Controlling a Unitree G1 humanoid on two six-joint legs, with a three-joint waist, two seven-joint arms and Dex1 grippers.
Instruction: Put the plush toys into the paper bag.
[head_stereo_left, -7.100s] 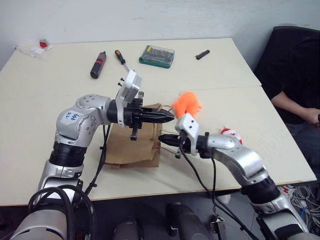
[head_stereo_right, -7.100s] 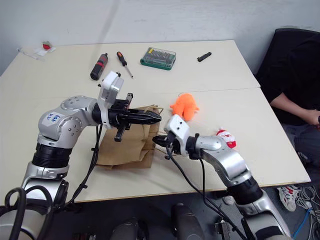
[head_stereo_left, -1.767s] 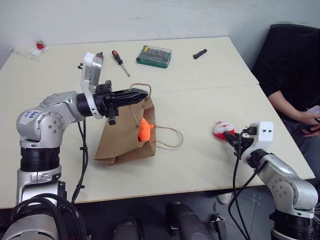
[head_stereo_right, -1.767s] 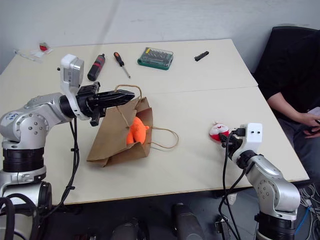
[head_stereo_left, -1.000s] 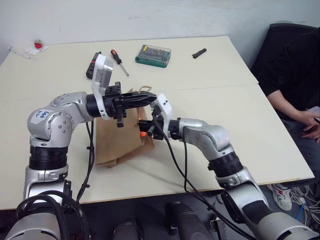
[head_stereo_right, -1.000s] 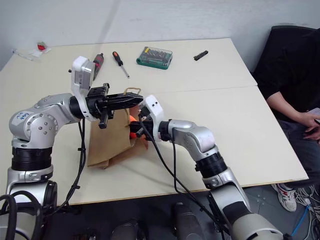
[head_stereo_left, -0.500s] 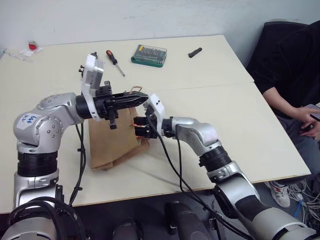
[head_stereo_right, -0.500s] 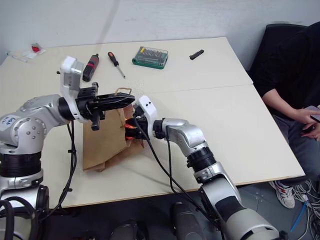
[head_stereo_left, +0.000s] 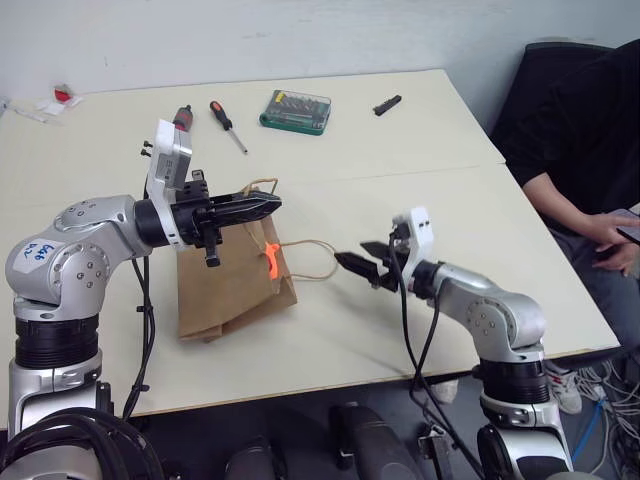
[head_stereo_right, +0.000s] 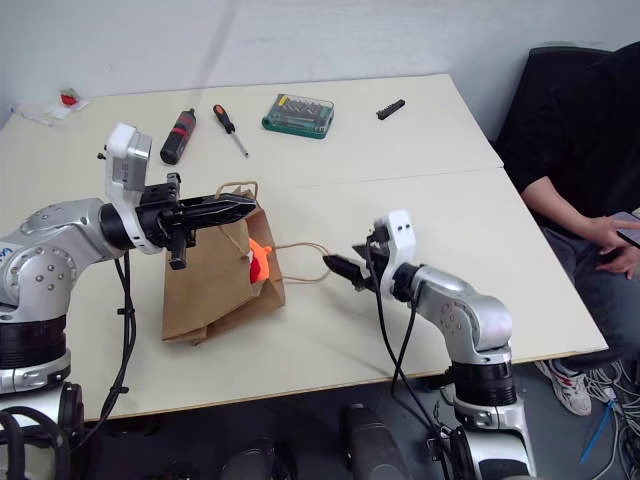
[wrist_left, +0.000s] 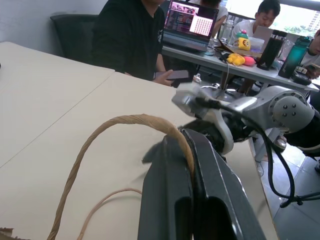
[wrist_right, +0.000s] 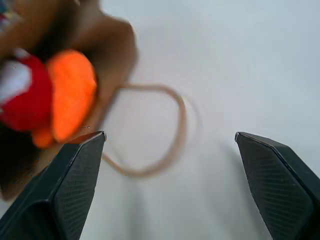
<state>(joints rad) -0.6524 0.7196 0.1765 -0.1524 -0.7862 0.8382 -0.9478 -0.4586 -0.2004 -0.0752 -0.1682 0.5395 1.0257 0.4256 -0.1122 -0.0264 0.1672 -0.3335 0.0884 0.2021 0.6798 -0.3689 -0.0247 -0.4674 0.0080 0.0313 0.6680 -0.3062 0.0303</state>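
Left eye view puts the brown kraft paper bag (head_stereo_left: 228, 290) at about 9 o'clock from the table's (head_stereo_left: 420, 220) centre, matte and creased, its mouth facing 3 o'clock. It has two twisted paper-cord loop handles: one lifted and pinched between the closed black fingers of the left gripper (head_stereo_left: 268, 205), the other lying slack on the smooth cream tabletop towards 3 o'clock. Two plush toys sit in the bag's mouth: the fuzzy orange one (wrist_right: 70, 92) shows as a bright sliver at the opening, and the round red-and-white one (wrist_right: 20, 95) is pressed against it (seen blurred from the right wrist). The right gripper (head_stereo_left: 358, 258) hovers just past the slack handle at 3 o'clock from the bag, its two wedge-shaped fingers spread wide and holding nothing. At 12 o'clock lie one green plastic bit case (head_stereo_left: 294, 110), one red-handled screwdriver (head_stereo_left: 226, 121), one dark cylindrical tool (head_stereo_right: 178, 134) and one small black piece (head_stereo_left: 387, 104). A person in black sits at 3 o'clock.
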